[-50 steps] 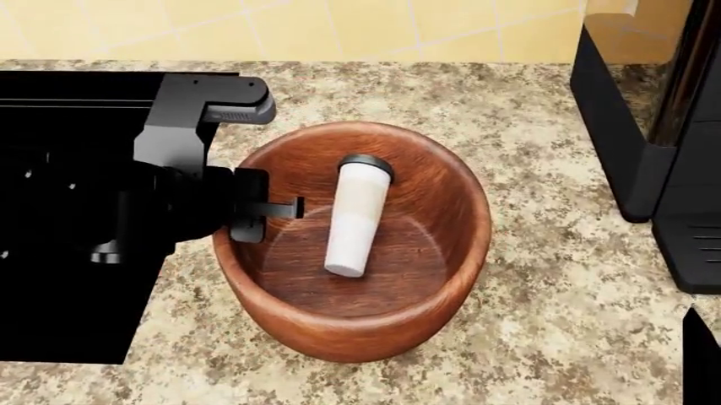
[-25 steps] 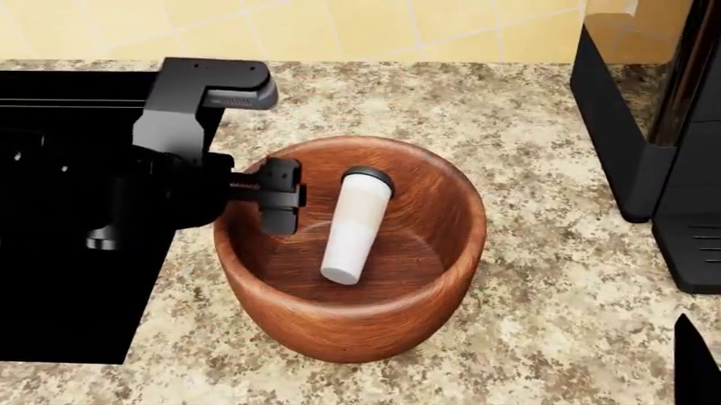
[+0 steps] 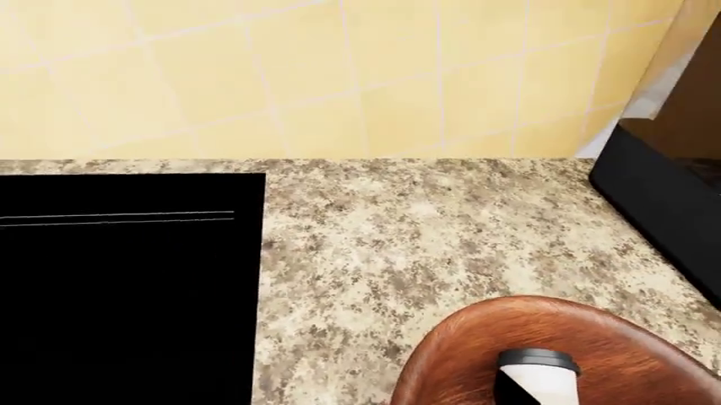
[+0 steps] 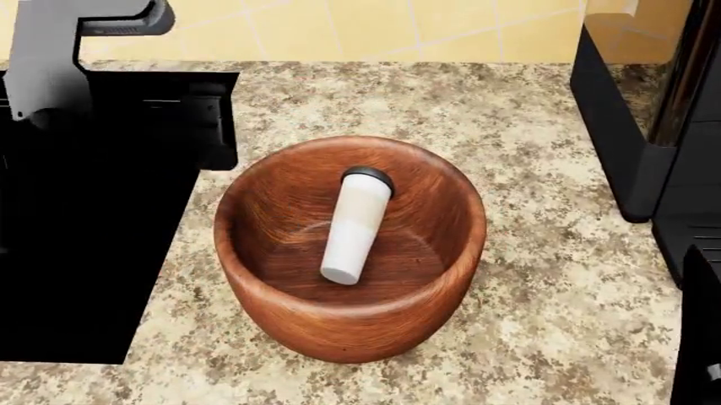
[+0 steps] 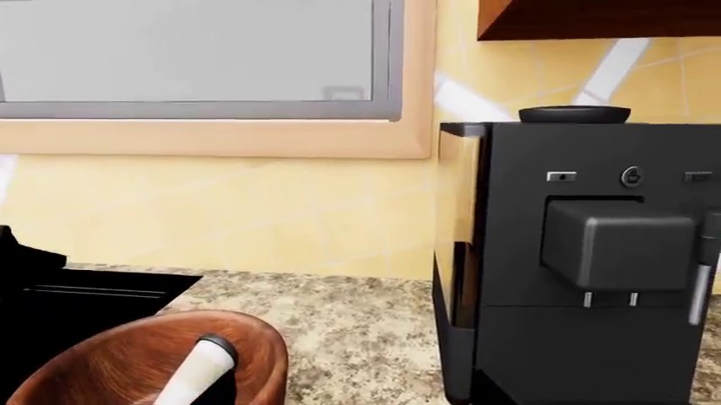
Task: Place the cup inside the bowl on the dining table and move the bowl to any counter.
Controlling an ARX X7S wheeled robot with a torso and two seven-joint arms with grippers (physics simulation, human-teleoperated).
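Note:
The reddish-brown wooden bowl stands upright on the mottled tan granite counter. The white cup with its dark grey lid leans inside it, lid towards the wall. Both also show in the left wrist view, the bowl and the cup, and in the right wrist view, the bowl and the cup. My left arm is raised at the far left, clear of the bowl; its gripper blends into the black behind it. A black part of my right arm shows at the right edge. The dining table is out of view.
A black cooktop is set into the counter left of the bowl. A tall black coffee machine stands at the right, about a hand's width from the bowl. A yellow tiled wall closes the back.
My left gripper has left the bowl's left rim and the arm has risen up and to the left. The bowl, tilted a second ago, stands level. More of my right arm shows.

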